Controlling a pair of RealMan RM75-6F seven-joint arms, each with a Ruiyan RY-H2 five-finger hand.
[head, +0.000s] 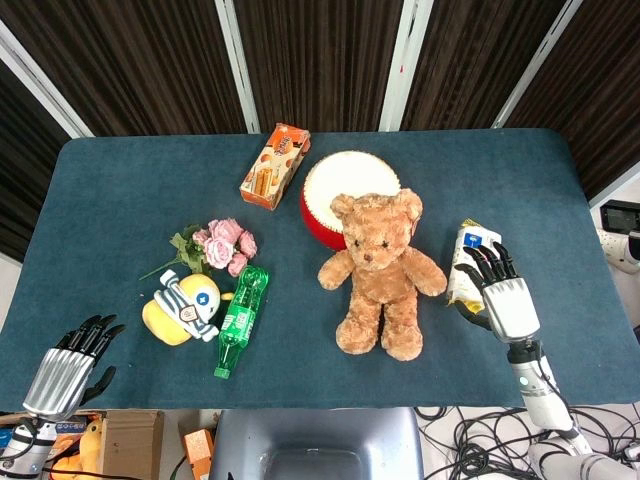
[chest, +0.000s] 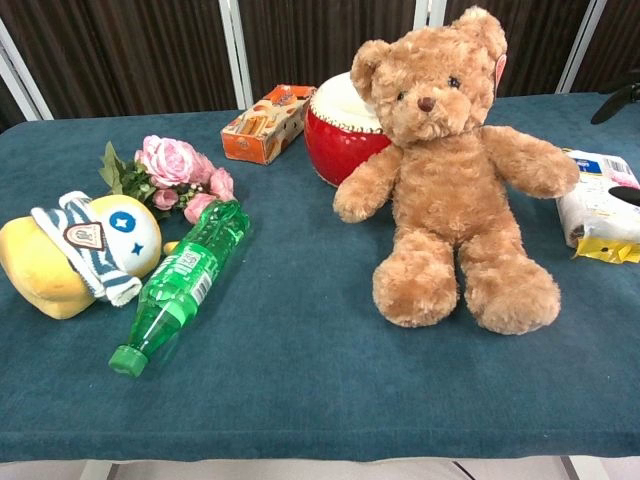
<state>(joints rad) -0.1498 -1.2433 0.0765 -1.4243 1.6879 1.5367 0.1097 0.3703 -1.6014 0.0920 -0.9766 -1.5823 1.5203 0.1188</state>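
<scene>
R hand (head: 508, 300) hovers over the white plastic snack bag w/ yellow edge (head: 470, 262), fingers spread, nothing held; looks like the reach-in step, approx. above the bag's right side. Bag lies flat on the blue felt tabletop (head: 120, 190), just beside the brown plush teddy bear (head: 380, 270). Next move prob. needs lowering and closing fingers round the bag w/o nudging the bear. L hand (head: 68, 368) idles spread at the near-left edge.

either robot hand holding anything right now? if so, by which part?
Nothing held. Right robot hand hovers open over the white snack packet; left robot hand is open off the table's near-left edge.
</scene>
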